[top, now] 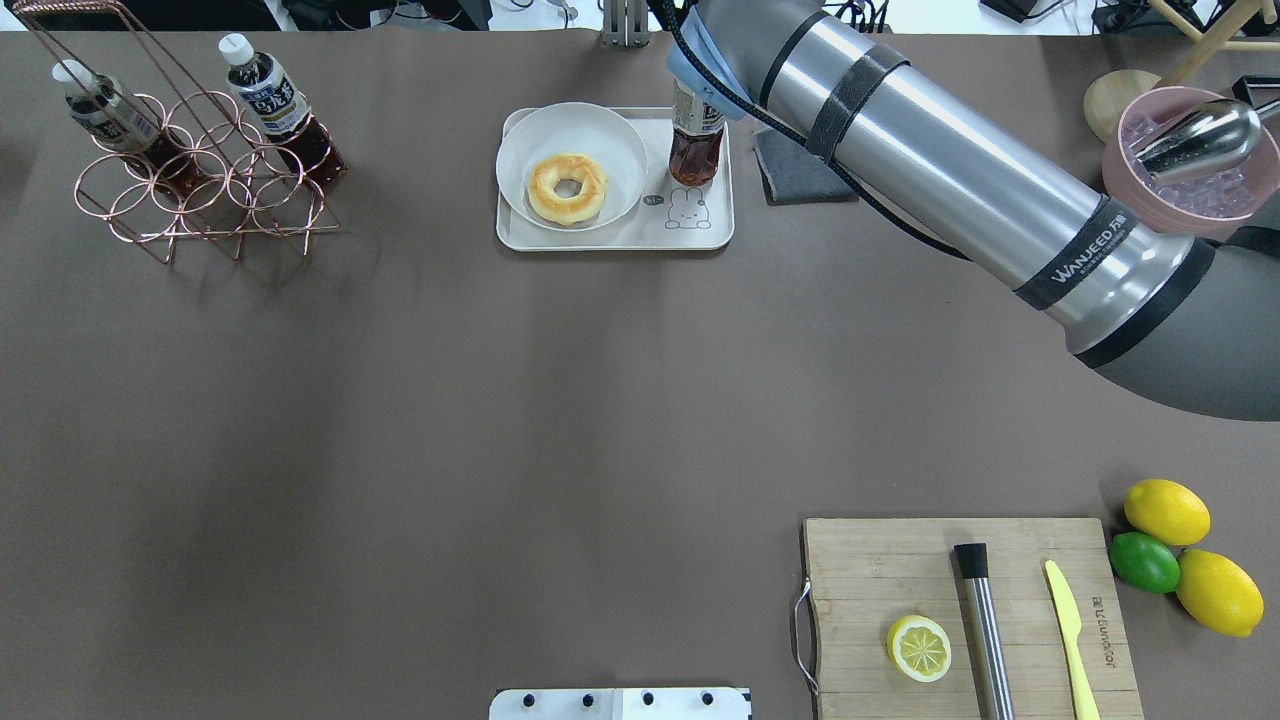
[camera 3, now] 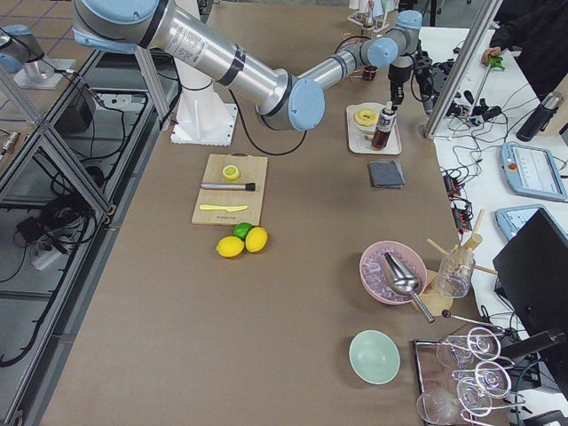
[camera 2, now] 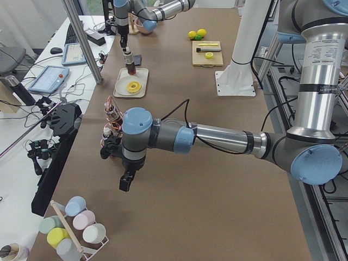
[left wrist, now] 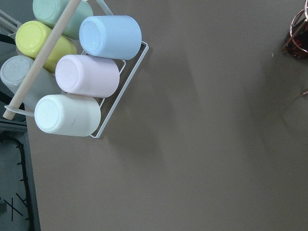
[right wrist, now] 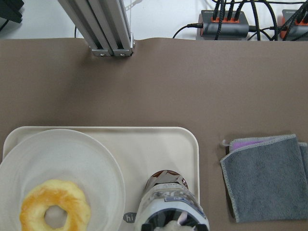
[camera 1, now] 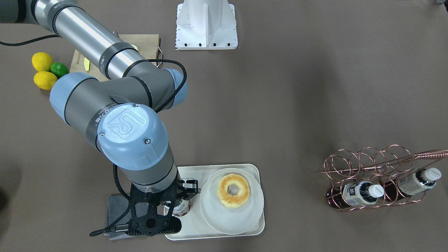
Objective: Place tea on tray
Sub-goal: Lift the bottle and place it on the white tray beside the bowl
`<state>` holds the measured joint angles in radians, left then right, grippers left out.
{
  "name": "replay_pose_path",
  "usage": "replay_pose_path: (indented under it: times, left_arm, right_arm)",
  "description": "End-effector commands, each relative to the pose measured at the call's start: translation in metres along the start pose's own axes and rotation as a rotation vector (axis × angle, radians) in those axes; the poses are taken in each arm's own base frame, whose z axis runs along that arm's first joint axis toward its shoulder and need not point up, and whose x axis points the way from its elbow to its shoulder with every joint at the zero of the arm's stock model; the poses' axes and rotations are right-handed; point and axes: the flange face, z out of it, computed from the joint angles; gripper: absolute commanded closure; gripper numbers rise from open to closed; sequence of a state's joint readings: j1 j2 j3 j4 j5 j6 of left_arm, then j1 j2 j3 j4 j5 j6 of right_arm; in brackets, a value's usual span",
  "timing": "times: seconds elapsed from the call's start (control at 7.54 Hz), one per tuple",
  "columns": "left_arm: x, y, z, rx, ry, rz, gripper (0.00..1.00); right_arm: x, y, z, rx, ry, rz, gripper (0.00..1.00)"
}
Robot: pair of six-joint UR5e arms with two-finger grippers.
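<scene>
The tea (top: 697, 140), a small bottle of dark reddish-brown liquid with a navy-and-white label, stands upright on the right part of the cream tray (top: 700, 235), just behind the line-drawn bear. My right gripper (camera 1: 182, 200) comes down from above and is closed around the bottle's top. The right wrist view shows the tea (right wrist: 171, 204) straight below, on the tray (right wrist: 159, 144). My left gripper (camera 2: 125, 186) hangs over bare table near the cup rack; it shows only in the exterior left view, so I cannot tell whether it is open or shut.
A round white plate with a doughnut (top: 567, 187) fills the tray's left part. A grey cloth (top: 795, 170) lies right of the tray. A copper wire rack (top: 200, 180) holds two more bottles. A wooden board (top: 960, 600), lemons and a lime lie near the robot's base.
</scene>
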<state>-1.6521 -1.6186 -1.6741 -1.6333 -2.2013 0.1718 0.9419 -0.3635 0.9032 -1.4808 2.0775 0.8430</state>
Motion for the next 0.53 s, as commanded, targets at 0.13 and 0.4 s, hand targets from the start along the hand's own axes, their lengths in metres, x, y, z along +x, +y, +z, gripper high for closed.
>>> replay_pose_path:
  times: [0.13,0.4]
  left_arm:
    - [-0.0021,-0.0038,0.002,-0.002,0.0,-0.001,0.02]
    - [-0.0021,-0.0052,0.0016,-0.002,0.0,-0.001,0.02]
  right_arm:
    - [-0.0012,0.0054,0.0052,-0.006,-0.002,-0.004,1.0]
    - [0.0061,0.0101,0.0072,-0.001,-0.005,-0.014,0.01]
